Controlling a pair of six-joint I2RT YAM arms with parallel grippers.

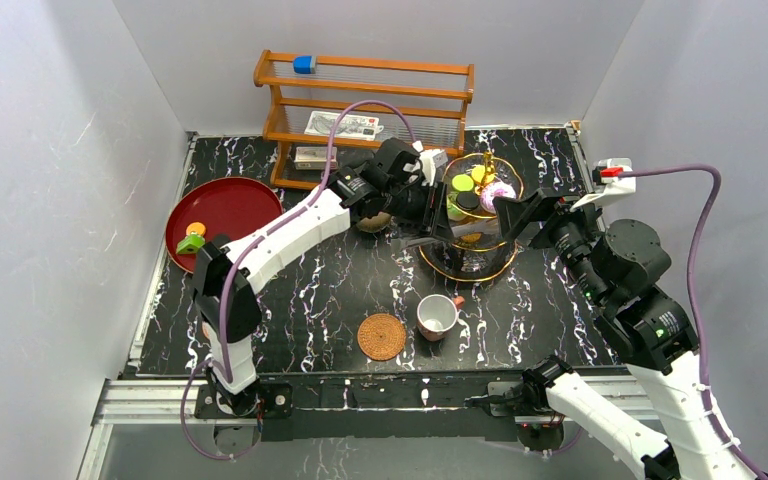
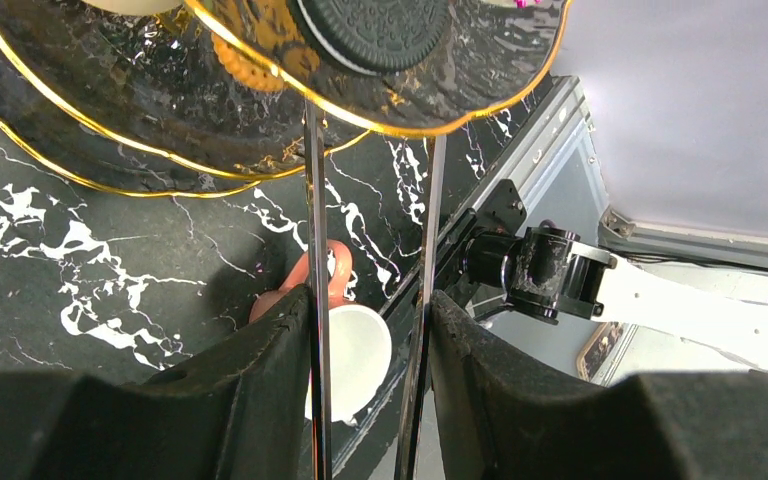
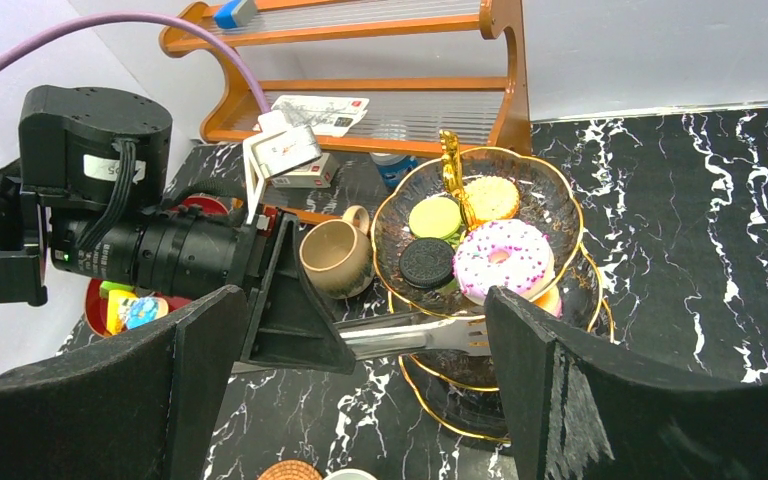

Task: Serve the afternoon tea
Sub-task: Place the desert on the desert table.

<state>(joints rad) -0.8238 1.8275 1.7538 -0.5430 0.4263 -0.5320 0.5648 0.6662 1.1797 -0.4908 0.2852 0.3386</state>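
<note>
Status at this frame: left gripper [image 2: 370, 315] was pinching a pair of metal tongs [image 2: 317, 250], fingers pressed onto both blades. We saw the tongs reaching into the left side of the tiered stand [image 3: 560, 200], with the tips at the gap between its tiers. We couldn't tell whether they gripped anything. Right gripper [image 3: 360, 295] was spread wide and holding nothing, hovering just right of the stand.

The stand sat toward the far right of the table. Its upper tier carried a pink sprinkled donut [image 3: 505, 258], a dark sandwich cookie [image 3: 427, 262], a green macaron [image 3: 435, 215] and an orange biscuit [image 3: 490, 197]. Tan mug [image 3: 335, 258] stood upright just left of the stand. White cup [image 1: 437, 316] with a red handle sat near centre, just right of a woven coaster [image 1: 381, 336] and not on it. Red tray [image 1: 225, 205] at far left held a few small toys [image 1: 193, 238]. Wooden rack [image 1: 360, 100] stood against the far wall.
</note>
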